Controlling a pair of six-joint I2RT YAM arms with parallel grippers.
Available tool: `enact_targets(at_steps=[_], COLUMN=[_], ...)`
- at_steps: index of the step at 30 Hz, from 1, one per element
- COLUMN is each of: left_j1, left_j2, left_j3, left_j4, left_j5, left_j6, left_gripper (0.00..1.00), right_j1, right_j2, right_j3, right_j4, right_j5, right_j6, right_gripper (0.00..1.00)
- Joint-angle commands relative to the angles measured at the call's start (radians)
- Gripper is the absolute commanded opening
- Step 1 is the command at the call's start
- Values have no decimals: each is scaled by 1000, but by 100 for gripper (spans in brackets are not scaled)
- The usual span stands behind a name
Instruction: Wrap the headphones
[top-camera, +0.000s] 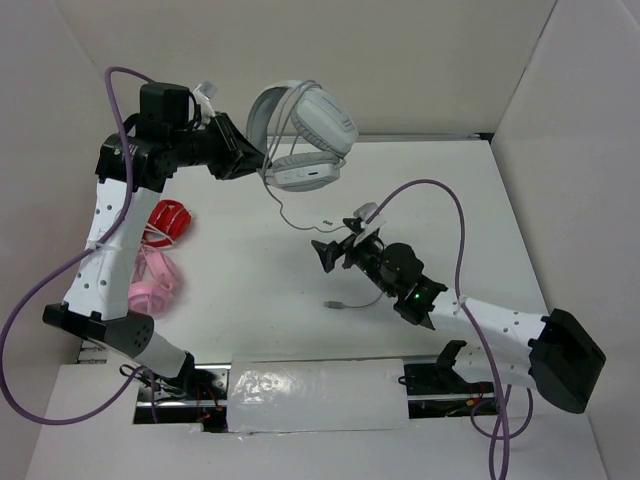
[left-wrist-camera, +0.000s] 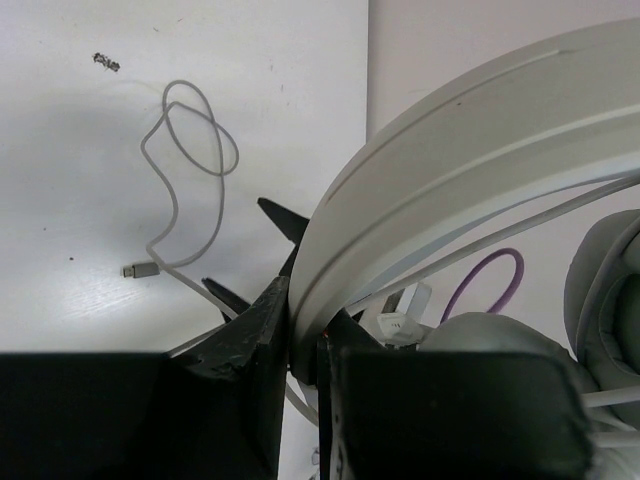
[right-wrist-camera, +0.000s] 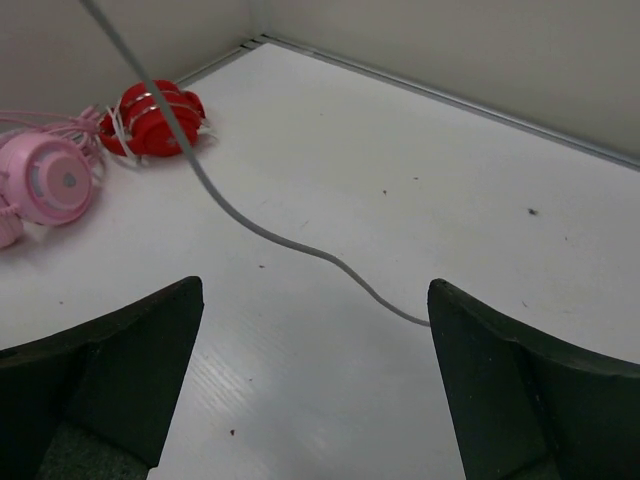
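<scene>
The light grey-white headphones (top-camera: 305, 135) hang in the air at the back of the table, held by the headband (left-wrist-camera: 470, 150). My left gripper (top-camera: 250, 155) is shut on that headband (top-camera: 262, 115). Their thin grey cable (top-camera: 290, 215) drops to the table and runs to a plug (top-camera: 333, 303); in the left wrist view the cable (left-wrist-camera: 185, 150) loops on the table, ending at the plug (left-wrist-camera: 138, 270). My right gripper (top-camera: 335, 252) is open above the table, with the cable (right-wrist-camera: 270, 232) crossing just beyond its fingertips (right-wrist-camera: 150, 320).
Red headphones (top-camera: 170, 220) and pink headphones (top-camera: 153, 280) lie at the table's left side; both also show in the right wrist view, red (right-wrist-camera: 155, 120) and pink (right-wrist-camera: 45, 180). White walls close the back and right. A purple robot cable (top-camera: 440, 200) arches over the right arm.
</scene>
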Motion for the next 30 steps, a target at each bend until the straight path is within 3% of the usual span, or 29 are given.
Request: enact_targets(at_steps=[1, 5, 10, 14, 17, 20, 25, 26, 30], left_j1=[7, 7, 10, 10, 8, 7, 7, 7, 7], left_j2=[-52, -44, -30, -33, -70, -110, -160, -171, -225], left_j3=[48, 54, 65, 131, 119, 97, 71, 62, -13], left_j4=[96, 91, 94, 82, 94, 107, 125, 131, 162], left_j5=[87, 82, 145, 177, 191, 200, 248, 253, 270], left_j6=[-2, 3, 15, 29, 38, 49, 73, 73, 78], left_gripper=[0, 0, 0, 0, 0, 0, 0, 0, 0], right_j1=[-52, -98, -153, -195, -252, -294, -368, -403, -495], right_j2=[-13, 94, 318, 479, 561, 596, 607, 601, 575], right_j3=[-28, 68, 206, 312, 383, 458, 513, 512, 501], right_j4=[13, -54, -60, -73, -62, -100, -180, -179, -166], right_j5=[-79, -249, -254, -241, -265, -305, -340, -349, -407], right_j6=[78, -17, -117, -95, -42, -17, -2, 44, 106], right_gripper=[100, 100, 100, 100, 91, 70, 22, 0, 0])
